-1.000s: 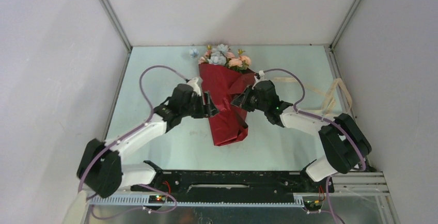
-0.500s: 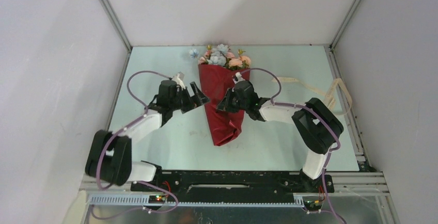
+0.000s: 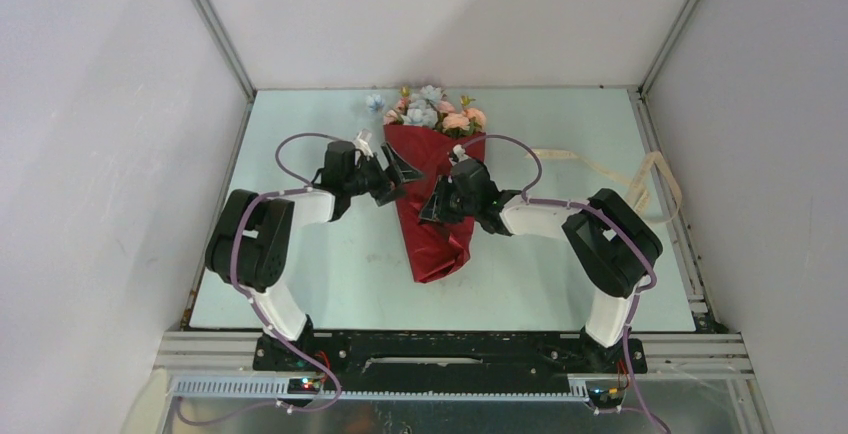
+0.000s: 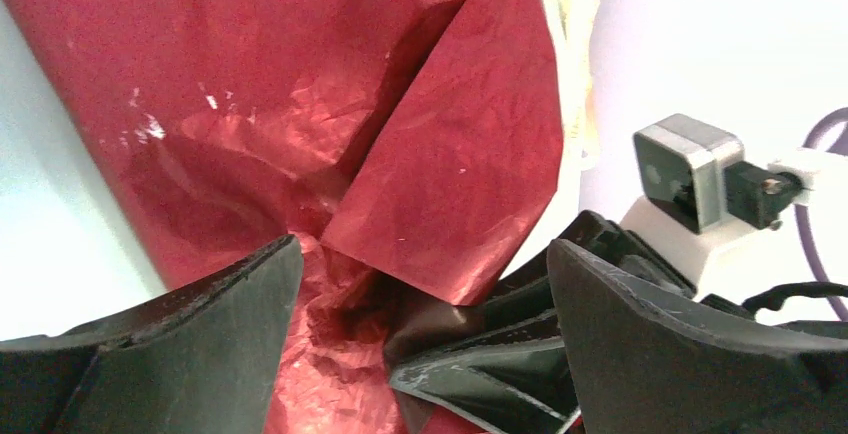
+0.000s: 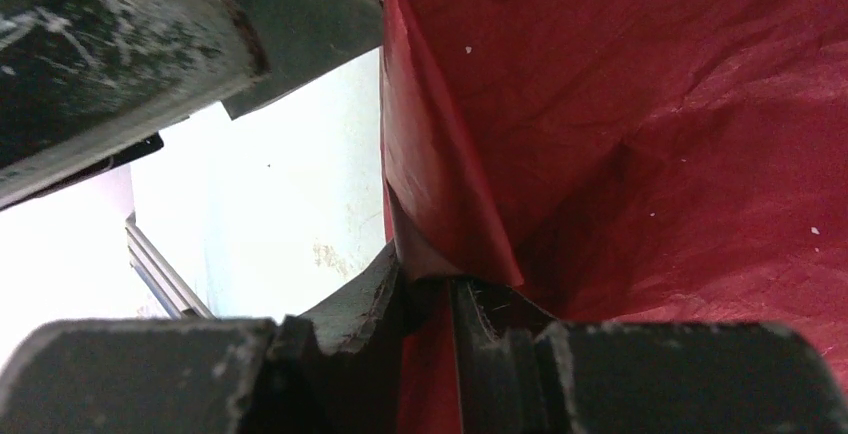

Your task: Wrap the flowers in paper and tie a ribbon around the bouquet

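Bench [image 3: 300, 254]: the layout is the same, with the bouquet lying mid-bench, heads pointing away from the arm bases.

Paper [image 3: 430, 239]: this is the main change. A second ago the right flap stood out wide. Now it's folded across the middle, so the cone is clearly slimmer, red face out. The overlap seam shows in the left wrist view. I'd call the wrap roughly closed but loose, since no ribbon is holding it yet.

Flowers [image 3: 432, 109]: they haven't moved. The pink and pale blue heads stick out of the cone's far end, and the stems are hidden inside.

Ribbon [image 3: 650, 179]: it lies untouched at the right side of the bench, well apart from the cone. The tie step hasn't started.

Left gripper [image 3: 397, 176]: it has let go and moved up to the cone's upper left edge. The jaws are wide open and hold nothing, with paper showing in the gap.

Right gripper [image 3: 436, 210]: it has come in with the flap and now sits on the cone's mid seam. The jaws are nearly together with a paper fold between them. I can't tell whether it's pinching or releasing. If it lets go, the flap may spring back open.

Writing and brands: nothing readable on the paper, the arms or the wrist camera.
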`<state>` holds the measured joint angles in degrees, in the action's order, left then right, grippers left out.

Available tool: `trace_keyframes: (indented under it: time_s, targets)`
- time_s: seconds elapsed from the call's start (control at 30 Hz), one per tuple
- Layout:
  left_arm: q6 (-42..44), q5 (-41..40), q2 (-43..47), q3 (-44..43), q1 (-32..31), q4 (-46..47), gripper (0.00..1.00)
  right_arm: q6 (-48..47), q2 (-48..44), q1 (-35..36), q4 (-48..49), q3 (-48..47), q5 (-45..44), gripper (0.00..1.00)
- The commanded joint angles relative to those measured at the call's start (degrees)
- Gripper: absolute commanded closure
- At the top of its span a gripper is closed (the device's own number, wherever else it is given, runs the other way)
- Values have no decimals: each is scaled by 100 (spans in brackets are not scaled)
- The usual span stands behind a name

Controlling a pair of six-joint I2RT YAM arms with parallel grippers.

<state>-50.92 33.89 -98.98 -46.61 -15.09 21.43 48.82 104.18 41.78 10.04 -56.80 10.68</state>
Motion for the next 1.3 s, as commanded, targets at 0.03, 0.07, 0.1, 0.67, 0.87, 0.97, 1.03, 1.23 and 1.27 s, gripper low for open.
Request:
trace_keyframes:
  time_s: [0.03,0.07,0.1,0.67,0.87,0.97,1.03,1.23,1.27]
  targets:
    - [-485,237,-77,53,-54,893,3,-84,-162,60,-4,-218,-90,77]
    - [-549,217,-104,63,-68,948,4,-88,-164,72,-3,-222,-91,78]
    - [-603,165,-126,38,-105,976,5,-90,-167,83,-7,-225,-96,79]
    - [-473,-148,-353,-135,-238,488,22,-223,-297,148,-236,-213,-261,82]
    - [-956,212,-571,-76,-252,1232,31,-232,-305,168,-264,-216,-283,83]
    - [-1175,339,-615,-34,-251,1520,32,-232,-326,165,-262,-212,-301,83]
    - [-1379,475,-685,-24,-259,1801,35,-232,-342,168,-264,-212,-309,84]
    - [-1755,566,-783,57,-266,2442,52,-249,-378,185,-290,-212,-333,84]
    - [-1715,513,-764,52,-266,2386,56,-254,-387,183,-296,-210,-335,84]
